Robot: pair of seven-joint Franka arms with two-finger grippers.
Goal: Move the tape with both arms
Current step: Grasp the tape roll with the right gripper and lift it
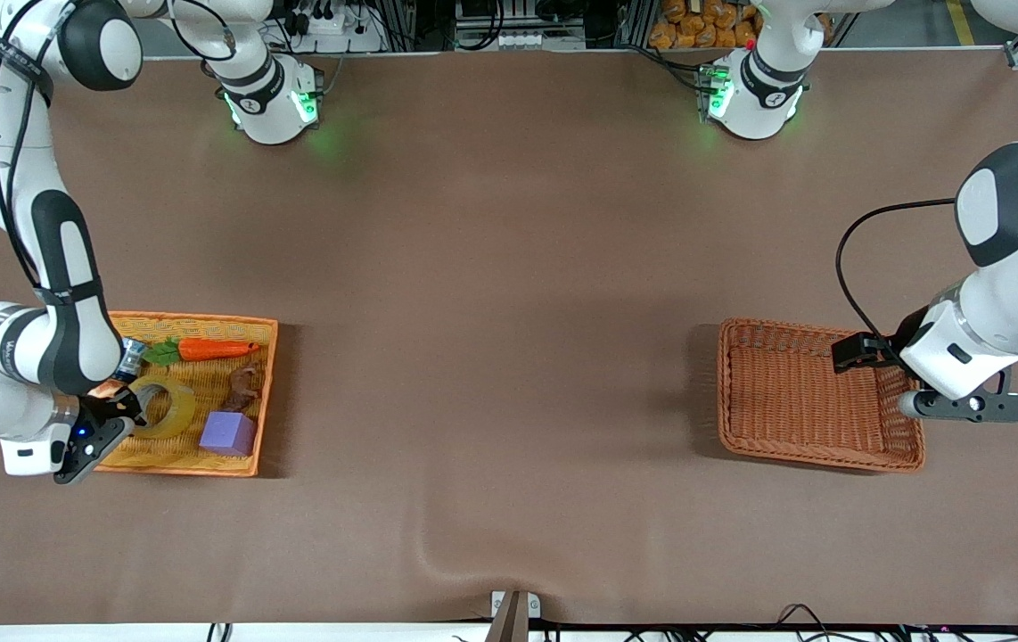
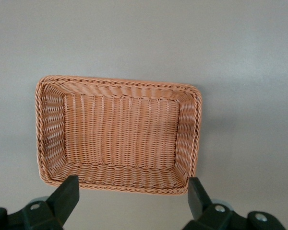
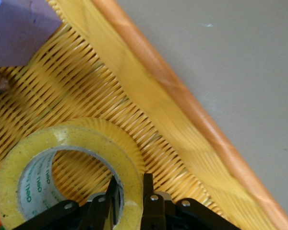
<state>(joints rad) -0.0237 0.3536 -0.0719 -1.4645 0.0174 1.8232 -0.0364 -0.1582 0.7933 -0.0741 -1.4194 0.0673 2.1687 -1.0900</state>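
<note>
The tape, a yellowish translucent roll with a grey-white core, lies in the yellow woven tray at the right arm's end of the table. My right gripper reaches down into that tray. In the right wrist view the right gripper is shut on the wall of the tape, one finger inside the roll and the other outside. My left gripper hangs over the brown wicker basket, and the left gripper is open and holds nothing.
The tray also holds an orange carrot toy, a small brown figure and a purple block, all close to the tape. The tray's orange rim runs beside the right gripper. The wicker basket has nothing in it.
</note>
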